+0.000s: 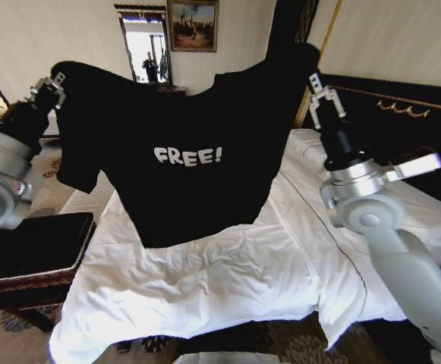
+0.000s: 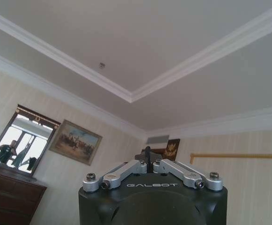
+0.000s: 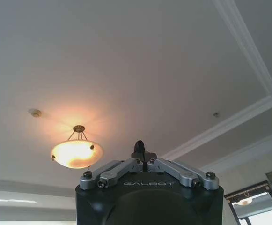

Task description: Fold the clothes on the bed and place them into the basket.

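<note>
Both sets of jaws were seen drawn together on pinches of black cloth, the left gripper (image 1: 55, 82) clamped at one shoulder and the right gripper (image 1: 318, 89) at the other, each raised high with its fingers pointed towards the ceiling. Between them the black T-shirt (image 1: 186, 159) was held spread in the air, its white "FREE!" lettering turned to the head camera and its hem hanging just above the white sheets of the bed (image 1: 220, 280). In the wrist views, only a dark nub of fabric was shown at each closed fingertip pair (image 2: 147, 157) (image 3: 139, 149). The basket (image 1: 34, 250) was set at the robot's left, beside the bed and well apart from the hanging garment. The shirt was judged to be lifted for laying out flat before a fold; for that to be done well, the two grips would need to be kept level and the cloth taut, so that the hem was set down first without bunching.
</note>
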Available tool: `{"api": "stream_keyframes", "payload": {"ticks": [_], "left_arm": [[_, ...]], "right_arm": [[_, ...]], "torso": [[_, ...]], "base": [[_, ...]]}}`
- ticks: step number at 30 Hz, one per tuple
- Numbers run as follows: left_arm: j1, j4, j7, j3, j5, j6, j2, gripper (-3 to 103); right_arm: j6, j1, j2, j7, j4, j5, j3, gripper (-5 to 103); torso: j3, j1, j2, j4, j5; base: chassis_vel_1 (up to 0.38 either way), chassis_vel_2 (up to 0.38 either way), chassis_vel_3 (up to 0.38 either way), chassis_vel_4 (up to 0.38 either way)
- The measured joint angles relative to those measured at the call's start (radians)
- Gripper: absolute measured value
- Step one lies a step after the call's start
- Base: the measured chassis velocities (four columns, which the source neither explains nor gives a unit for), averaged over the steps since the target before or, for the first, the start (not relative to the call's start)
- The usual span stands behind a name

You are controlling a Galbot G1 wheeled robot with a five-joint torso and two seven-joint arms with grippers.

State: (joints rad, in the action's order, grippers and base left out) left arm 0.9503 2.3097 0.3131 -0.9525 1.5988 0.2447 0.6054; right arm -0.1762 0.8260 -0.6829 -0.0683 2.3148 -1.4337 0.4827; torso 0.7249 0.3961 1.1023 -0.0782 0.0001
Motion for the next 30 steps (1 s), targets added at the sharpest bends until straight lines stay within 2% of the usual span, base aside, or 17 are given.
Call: {"api": "stream_keyframes", "payload": {"ticks": [1,2,4,7,8,10,12,13,15,17,20,22,24,26,27,28,30], "left_arm": [[0.07,0.056,0.013,-0.058,0.014,0.016,0.013,0],[0.07,0.056,0.013,-0.058,0.014,0.016,0.013,0],[0.13,0.102,0.026,-0.125,0.046,0.027,0.027,0],[0.229,0.192,0.044,-0.288,0.145,0.042,0.05,0],[0.229,0.192,0.044,-0.288,0.145,0.042,0.05,0],[0.269,0.203,0.062,-0.375,0.234,0.056,0.054,0],[0.322,0.204,0.081,-0.5,0.347,0.076,0.051,0],[0.322,0.204,0.081,-0.5,0.347,0.076,0.051,0],[0.364,0.203,0.082,-0.592,0.417,0.084,0.044,0],[0.392,0.201,0.082,-0.652,0.45,0.087,0.039,0],[0.392,0.199,0.083,-0.624,0.429,0.089,0.044,0],[0.373,0.197,0.083,-0.523,0.334,0.091,0.055,0],[0.342,0.194,0.073,-0.379,0.184,0.092,0.065,0],[0.331,0.194,0.067,-0.342,0.148,0.091,0.066,0],[0.306,0.191,0.047,-0.267,0.079,0.088,0.067,0],[0.289,0.178,0.029,-0.228,0.049,0.082,0.067,0],[0.253,0.146,0.008,-0.182,0.033,0.071,0.064,0]], "right_arm": [[0.006,0.056,0.004,0.051,0.05,-0.002,0.032,0],[0.006,0.056,0.004,0.051,0.05,-0.002,0.032,0],[0.007,0.094,0.002,0.076,0.092,0.001,0.06,0],[-0.003,0.146,-0.011,0.095,0.167,0.019,0.13,0],[-0.003,0.146,-0.011,0.095,0.167,0.019,0.13,0],[-0.005,0.183,-0.014,0.11,0.191,0.011,0.177,0],[-0.001,0.223,-0.014,0.137,0.196,-0.041,0.26,0],[-0.001,0.223,-0.014,0.137,0.196,-0.041,0.26,0],[0.004,0.245,-0.01,0.158,0.196,-0.086,0.33,0],[0.003,0.266,-0.004,0.144,0.196,-0.071,0.379,0],[0.001,0.268,-0.005,0.14,0.194,-0.05,0.368,0],[0.005,0.251,-0.011,0.153,0.192,-0.044,0.327,0],[0.021,0.226,-0.013,0.158,0.191,-0.031,0.273,0],[0.025,0.217,-0.012,0.157,0.19,-0.028,0.255,0],[0.03,0.192,-0.01,0.144,0.164,-0.021,0.204,0],[0.031,0.174,-0.009,0.134,0.131,-0.015,0.169,0],[0.029,0.135,-0.008,0.115,0.069,-0.003,0.107,0]], "torso": [[0.0,0.0,0.0,0.0,-0.0001],[0.0,0.0,0.0,0.0,-0.0001],[0.0,0.0,0.0,0.0003,-0.0002],[0.0,0.0,0.0,0.0009,-0.0002],[0.0,0.0,0.0,0.0009,-0.0002],[0.0,0.0,0.0,0.0004,-0.0002],[0.0,0.0,0.0,0.0001,-0.0001],[0.0,0.0,0.0,0.0001,-0.0001],[0.0,0.0,0.0,0.0005,0.0],[0.0,0.0,0.0,0.0005,0.0001],[0.0,0.0,0.0,0.0004,0.0001],[0.0,0.0,0.0,0.0005,0.0],[0.0,0.0,0.0,0.0002,-0.0005],[0.0,0.0,0.0,0.0001,-0.0004],[0.0,0.0,0.0,-0.0001,-0.0005],[0.0,0.0,0.0,0.0001,-0.0002],[0.0,0.0,0.0,0.0005,0.0]], "base": [[0.0,0.0,0.0,0.0],[0.0,0.0,0.0,0.0],[0.0,0.0,0.0,0.0],[0.0,0.0,0.0,0.0],[0.0,0.0,0.0,0.0],[0.0,0.0,0.0,0.0],[0.0,0.0,0.0,0.0],[0.0,0.0,0.0,0.0],[0.0,0.0,0.0,0.0],[0.0,0.0,0.0,0.0],[0.0,0.0,0.0,0.0],[0.0,0.0,0.0,0.0],[0.0,0.0,0.0,0.0],[0.0,0.0,0.0,0.0],[0.0,0.0,0.0,0.0],[0.0,0.0,0.0,0.0],[0.0,0.0,0.0,0.0]]}}
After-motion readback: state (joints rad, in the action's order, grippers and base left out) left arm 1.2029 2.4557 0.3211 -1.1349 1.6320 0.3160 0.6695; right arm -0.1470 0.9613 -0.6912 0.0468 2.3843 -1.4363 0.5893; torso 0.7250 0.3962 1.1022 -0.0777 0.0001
